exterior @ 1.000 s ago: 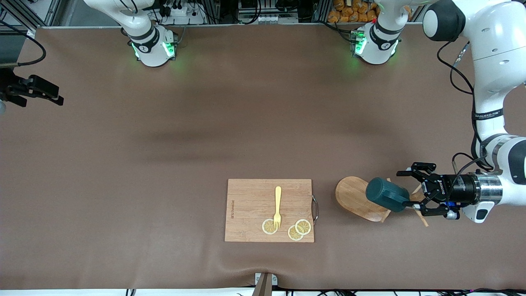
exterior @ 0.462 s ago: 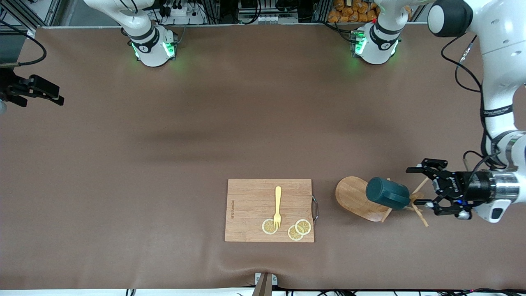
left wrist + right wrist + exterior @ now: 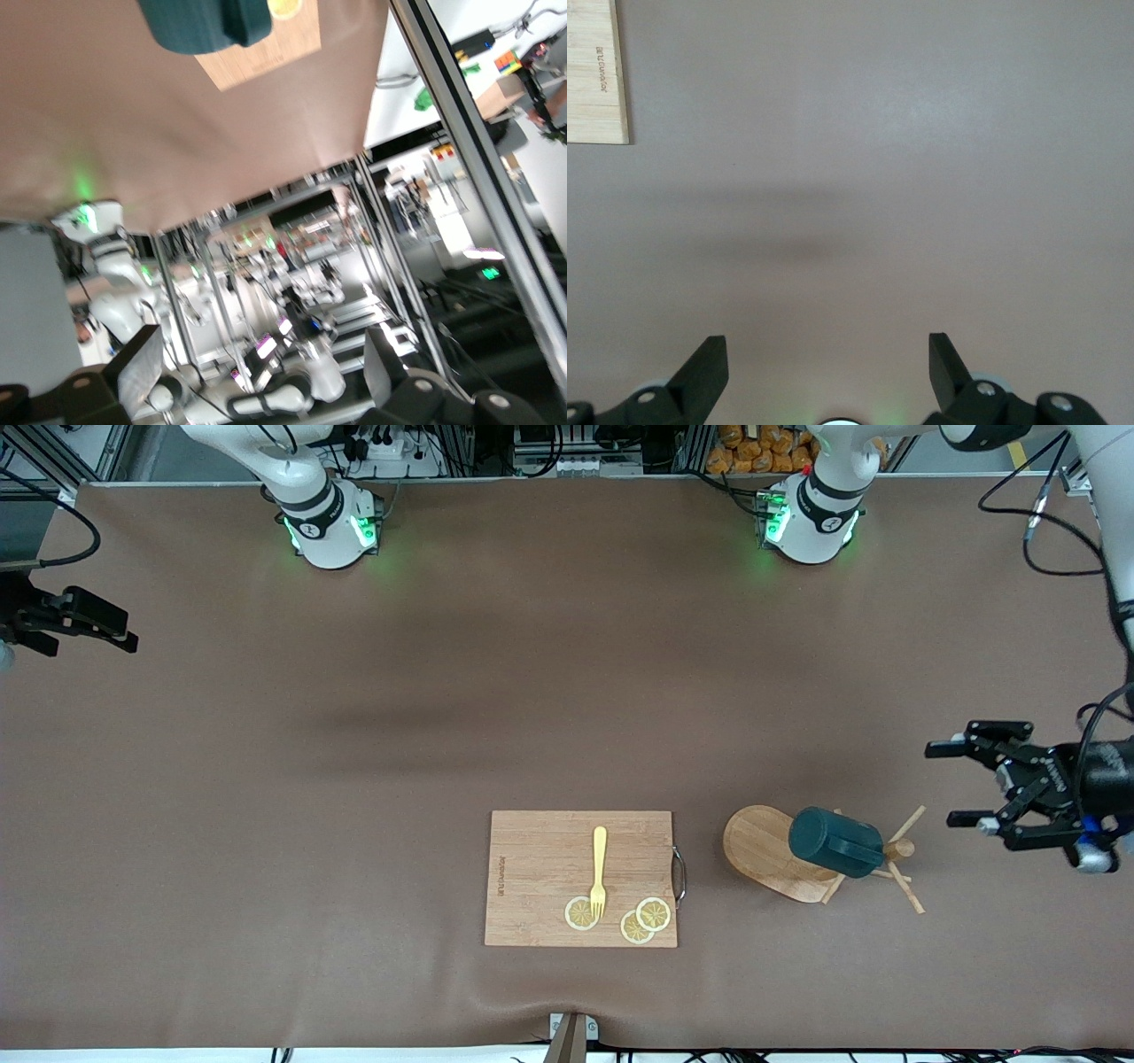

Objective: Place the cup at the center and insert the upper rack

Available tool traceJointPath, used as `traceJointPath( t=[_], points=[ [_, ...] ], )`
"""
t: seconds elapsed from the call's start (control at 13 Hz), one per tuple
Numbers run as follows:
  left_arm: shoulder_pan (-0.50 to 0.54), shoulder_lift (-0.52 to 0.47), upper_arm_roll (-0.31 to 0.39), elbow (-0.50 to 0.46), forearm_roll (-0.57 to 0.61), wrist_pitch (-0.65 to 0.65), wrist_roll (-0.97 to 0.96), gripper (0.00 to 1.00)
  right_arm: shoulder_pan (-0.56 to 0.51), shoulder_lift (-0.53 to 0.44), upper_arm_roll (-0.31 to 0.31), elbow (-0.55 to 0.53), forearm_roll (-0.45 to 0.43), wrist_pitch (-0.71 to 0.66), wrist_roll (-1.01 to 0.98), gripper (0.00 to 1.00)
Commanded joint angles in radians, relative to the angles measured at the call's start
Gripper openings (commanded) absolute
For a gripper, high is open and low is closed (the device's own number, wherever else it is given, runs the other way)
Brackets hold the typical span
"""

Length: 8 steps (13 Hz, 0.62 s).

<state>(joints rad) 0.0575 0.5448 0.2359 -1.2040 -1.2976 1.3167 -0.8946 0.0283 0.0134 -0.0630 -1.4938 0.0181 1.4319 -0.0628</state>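
The upper rack, a light wooden mug tree, lies tipped on its side near the left arm's end of the table, its pegs splayed on the mat. The dark teal cup lies on its side across the rack's post, next to the oval base. My left gripper hovers open and empty, apart from the rack's pegs, toward the left arm's end of the table. In the left wrist view the cup shows far off from the left gripper. My right gripper is open and empty, high over bare mat; it is at the edge of the front view.
A rectangular wooden cutting board lies beside the rack toward the right arm's end, carrying a yellow fork and lemon slices. My right gripper juts in at the right arm's end of the table.
My left gripper has drawn back from the cup toward the left arm's end of the table, staying open. Cup and rack have not moved.
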Motion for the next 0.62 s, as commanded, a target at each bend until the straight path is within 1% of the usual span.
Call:
traceJointPath(
  t=[0.0, 0.15, 0.23, 0.31, 0.54],
  points=[
    [-0.005, -0.087, 0.0, -0.026, 0.119, 0.004, 0.07, 1.0, -0.002, -0.015, 0.002, -0.011, 0.005, 0.005, -0.005, 1.0],
    [-0.007, -0.118, 0.0, -0.026, 0.164, 0.004, 0.118, 1.0, -0.002, -0.015, 0.002, -0.011, 0.005, 0.005, -0.003, 1.0],
    [-0.01, -0.146, -0.007, -0.026, 0.229, 0.006, 0.141, 1.0, -0.002, -0.015, 0.002, -0.01, 0.005, 0.005, -0.002, 1.0],
    [-0.016, -0.172, -0.015, -0.026, 0.318, 0.006, 0.182, 1.0, -0.002, -0.015, 0.002, -0.011, 0.005, 0.005, 0.0, 1.0],
    [-0.094, -0.252, -0.015, -0.028, 0.605, 0.004, 0.319, 1.0, -0.002, -0.015, 0.002, -0.011, 0.005, 0.005, 0.001, 1.0]
  ],
)
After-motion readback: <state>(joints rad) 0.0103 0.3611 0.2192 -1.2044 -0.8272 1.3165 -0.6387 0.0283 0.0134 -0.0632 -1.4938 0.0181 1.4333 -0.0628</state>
